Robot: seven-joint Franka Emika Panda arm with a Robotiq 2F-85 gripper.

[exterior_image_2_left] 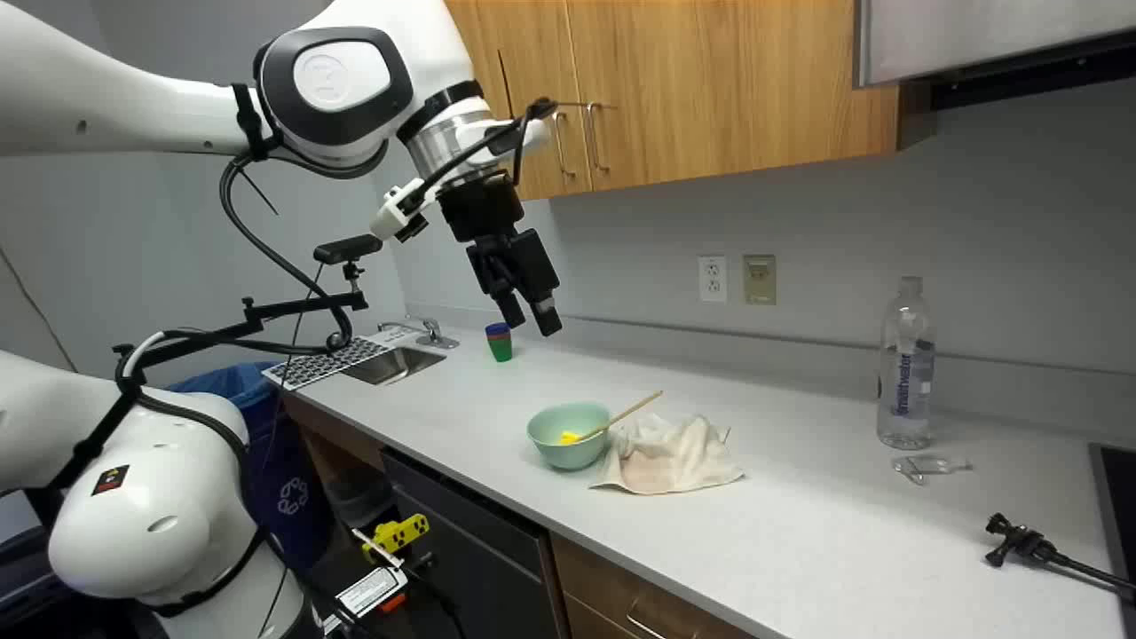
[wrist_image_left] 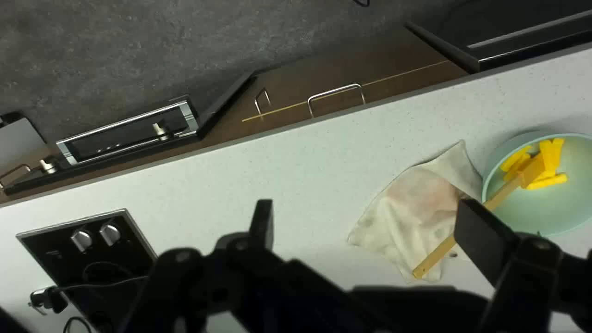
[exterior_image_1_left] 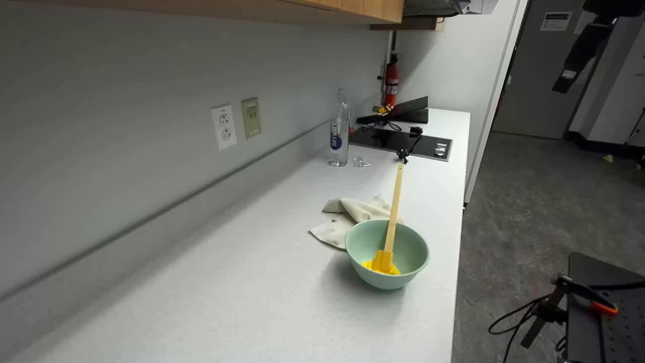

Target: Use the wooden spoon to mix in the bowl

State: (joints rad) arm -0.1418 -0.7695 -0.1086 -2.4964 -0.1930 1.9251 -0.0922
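Spoon in bowl, fingers apart.

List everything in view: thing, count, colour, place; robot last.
counter: 1, white, along wall
bowl: 1, mint green, on counter
wooden spoon: 1, tan, head in bowl, handle out
pieces: several, yellow, in bowl
cloth: 1, whitish, beside bowl
bottle: 1, clear, near wall
small item: 1, clear, beside bottle
sink: 1, grey, in counter
cups: 1 stack, blue top, green bottom, near sink
cooktop: 1, black, in counter
fire extinguisher: 1, red, past cooktop
wall plates: 2, white, beige, on wall
cabinets: several, brown, above and below counter
recycling bin: 1, blue, beside counter
power strip: 1, yellow, below counter
arm: 1, white, extending over counter
gripper: 1, black, open, above counter
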